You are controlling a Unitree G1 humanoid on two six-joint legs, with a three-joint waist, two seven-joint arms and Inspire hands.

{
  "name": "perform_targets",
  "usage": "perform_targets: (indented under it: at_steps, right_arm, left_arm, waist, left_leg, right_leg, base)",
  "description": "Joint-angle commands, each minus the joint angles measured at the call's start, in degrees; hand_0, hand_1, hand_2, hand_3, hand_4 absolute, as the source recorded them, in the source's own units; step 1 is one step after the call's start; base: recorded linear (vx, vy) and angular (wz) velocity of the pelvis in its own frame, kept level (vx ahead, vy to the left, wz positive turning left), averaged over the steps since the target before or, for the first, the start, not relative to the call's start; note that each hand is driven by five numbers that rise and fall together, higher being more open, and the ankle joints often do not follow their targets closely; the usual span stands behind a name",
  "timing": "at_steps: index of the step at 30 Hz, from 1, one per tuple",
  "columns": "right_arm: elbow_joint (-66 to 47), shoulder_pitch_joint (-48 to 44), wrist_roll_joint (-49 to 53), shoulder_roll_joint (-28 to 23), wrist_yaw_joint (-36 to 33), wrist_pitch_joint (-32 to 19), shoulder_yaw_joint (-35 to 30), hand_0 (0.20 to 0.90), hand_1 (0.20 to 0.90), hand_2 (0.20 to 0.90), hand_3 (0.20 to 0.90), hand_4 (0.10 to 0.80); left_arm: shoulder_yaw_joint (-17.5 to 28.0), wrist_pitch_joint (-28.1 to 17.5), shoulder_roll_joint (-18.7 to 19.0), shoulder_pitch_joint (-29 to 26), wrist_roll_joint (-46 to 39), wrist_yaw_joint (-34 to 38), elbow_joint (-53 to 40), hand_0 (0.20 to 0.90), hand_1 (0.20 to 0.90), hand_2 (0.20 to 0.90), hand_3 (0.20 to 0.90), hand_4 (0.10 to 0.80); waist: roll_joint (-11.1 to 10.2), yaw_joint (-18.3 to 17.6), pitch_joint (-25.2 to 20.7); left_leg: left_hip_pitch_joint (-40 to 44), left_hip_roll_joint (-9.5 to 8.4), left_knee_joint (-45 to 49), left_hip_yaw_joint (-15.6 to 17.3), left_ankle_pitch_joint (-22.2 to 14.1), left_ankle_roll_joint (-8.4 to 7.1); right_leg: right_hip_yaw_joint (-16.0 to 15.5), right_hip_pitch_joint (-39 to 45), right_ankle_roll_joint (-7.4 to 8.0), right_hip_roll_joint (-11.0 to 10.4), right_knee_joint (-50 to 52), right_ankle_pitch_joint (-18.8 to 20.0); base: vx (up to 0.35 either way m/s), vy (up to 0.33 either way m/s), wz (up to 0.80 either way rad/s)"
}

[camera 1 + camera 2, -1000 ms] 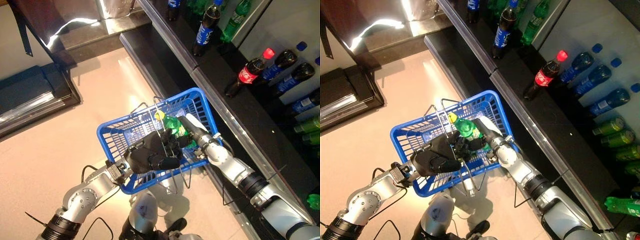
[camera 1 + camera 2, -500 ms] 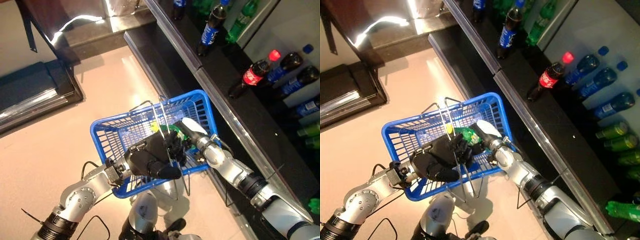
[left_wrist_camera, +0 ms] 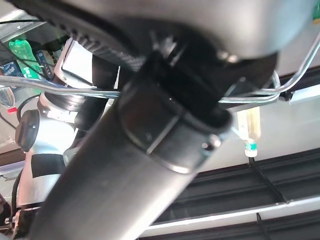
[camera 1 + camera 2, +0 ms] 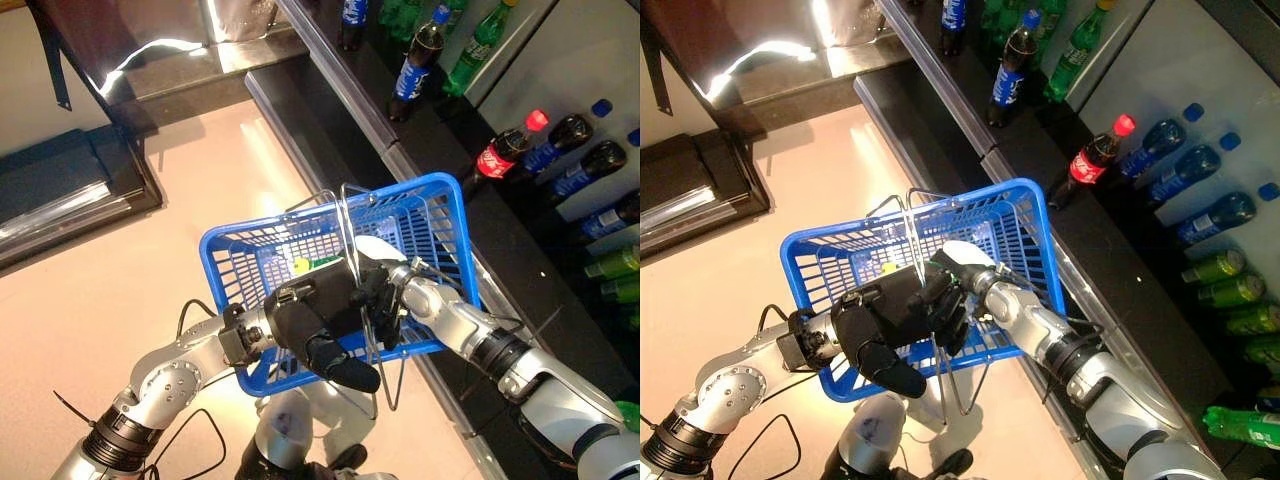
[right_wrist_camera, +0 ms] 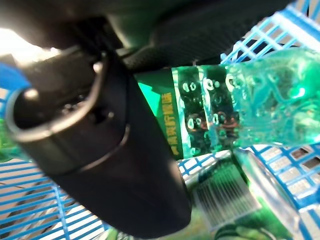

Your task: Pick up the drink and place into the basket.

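Note:
My left hand [image 4: 315, 320] is shut on the thin wire handles [image 3: 75, 92] of the blue basket [image 4: 270, 222] and holds it up in front of me. My right hand [image 4: 385, 295] reaches down inside the basket, its fingers and thumb curled round a green bottle [image 5: 240, 110] with a yellow cap. In the left eye view the bottle [image 4: 318, 265] lies low in the basket, mostly hidden behind my left hand. The right wrist view shows it above the blue mesh floor [image 5: 40, 220].
A long black shelf [image 4: 440, 150] runs along the right, close to the basket. On it stand a cola bottle with a red cap [image 4: 500, 155], dark bottles with blue labels [image 4: 410, 65] and green bottles [image 4: 478, 40]. A dark low unit [image 4: 70, 185] lies far left on the pale floor.
The blue basket has come up and to the right. My right hand has gone deeper into it with the green bottle, which now shows less above my left hand.

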Motion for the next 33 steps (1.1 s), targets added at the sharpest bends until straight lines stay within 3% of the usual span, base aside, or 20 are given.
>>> perform_targets:
  at_steps: [1, 7, 9, 10, 11, 12, 33]
  right_arm:
    - [2.6, -4.6, -1.4, 4.5, -1.6, -1.4, 5.8, 0.300, 0.300, 0.300, 0.200, 0.100]
    - [6.2, -4.8, -2.8, 7.3, -1.1, 1.3, 5.3, 0.300, 0.300, 0.300, 0.200, 0.100]
    - [7.3, -4.7, -3.0, 7.9, -0.7, 2.4, 5.1, 0.674, 0.674, 0.674, 0.636, 0.536]
    - [7.6, -4.8, -3.1, 8.1, -0.5, 2.6, 4.9, 0.731, 0.731, 0.731, 0.702, 0.602]
    - [7.6, -4.8, -3.1, 8.1, -0.5, 2.5, 4.9, 0.731, 0.731, 0.731, 0.702, 0.602]
    - [9.1, -4.8, -3.4, 9.0, -0.1, 3.1, 4.7, 0.900, 0.900, 0.900, 0.900, 0.800]
    - [12.2, -2.5, -3.0, 11.6, -1.4, 4.9, 3.0, 0.900, 0.900, 0.900, 0.900, 0.800]
  left_arm:
    - [-4.9, -7.2, -9.0, -4.0, -6.8, -12.5, -13.4, 0.300, 0.300, 0.300, 0.200, 0.100]
    - [-5.5, -6.2, -9.8, -4.9, -6.5, -13.0, -13.8, 0.300, 0.300, 0.300, 0.200, 0.100]
    - [-5.5, -5.8, -10.0, -5.1, -6.7, -13.0, -13.9, 0.300, 0.300, 0.300, 0.200, 0.100]
    - [-5.4, -5.7, -10.0, -5.2, -6.8, -13.0, -13.9, 0.300, 0.300, 0.300, 0.200, 0.100]
    - [-5.4, -5.7, -10.0, -5.2, -6.8, -13.0, -13.9, 0.300, 0.300, 0.300, 0.200, 0.100]
    - [-5.5, -5.4, -10.2, -5.4, -7.0, -12.9, -14.1, 0.300, 0.300, 0.300, 0.200, 0.100]
    - [-5.7, -4.0, -11.5, -5.4, -7.3, -11.2, -14.5, 0.300, 0.300, 0.300, 0.200, 0.100]
  waist:
    - [0.4, -0.3, -19.6]
    - [0.5, 0.2, -19.8]
    - [0.5, 0.2, -19.9]
    - [0.5, 0.3, -19.9]
    - [0.5, 0.3, -19.9]
    - [0.5, 0.4, -20.0]
    - [0.7, 0.0, -20.5]
  left_leg:
    - [4.4, 0.60, -4.3, 0.7, -3.6, 0.62]
    - [4.4, 0.34, -4.3, 0.2, -3.4, 0.81]
    - [4.4, 0.22, -4.3, 0.1, -3.4, 0.88]
    - [4.4, 0.21, -4.3, 0.0, -3.4, 0.88]
    - [4.4, 0.21, -4.3, 0.0, -3.4, 0.88]
    - [4.4, 0.13, -4.3, -0.2, -3.3, 0.94]
    - [4.6, 0.01, -4.3, 0.4, -3.5, 1.19]
  right_leg:
    - [-1.1, 0.0, -1.76, 1.6, 1.9, -0.5]
    - [-1.3, 0.0, -1.81, 1.7, 2.0, -0.5]
    - [-1.4, 0.0, -1.81, 1.6, 2.1, -0.5]
    - [-1.5, 0.0, -1.79, 1.6, 2.1, -0.5]
    - [-1.5, 0.0, -1.79, 1.6, 2.1, -0.5]
    - [-1.5, 0.0, -1.80, 1.6, 2.2, -0.5]
    - [-1.2, -0.2, -1.80, 1.7, 1.9, -0.3]
  base:
    - [0.000, 0.000, 0.00]
    - [0.000, 0.000, 0.00]
    - [0.016, 0.007, 0.04]
    - [0.005, 0.004, 0.08]
    - [0.014, 0.006, 0.07]
    - [0.017, 0.005, 0.07]
    - [0.001, 0.000, 0.00]
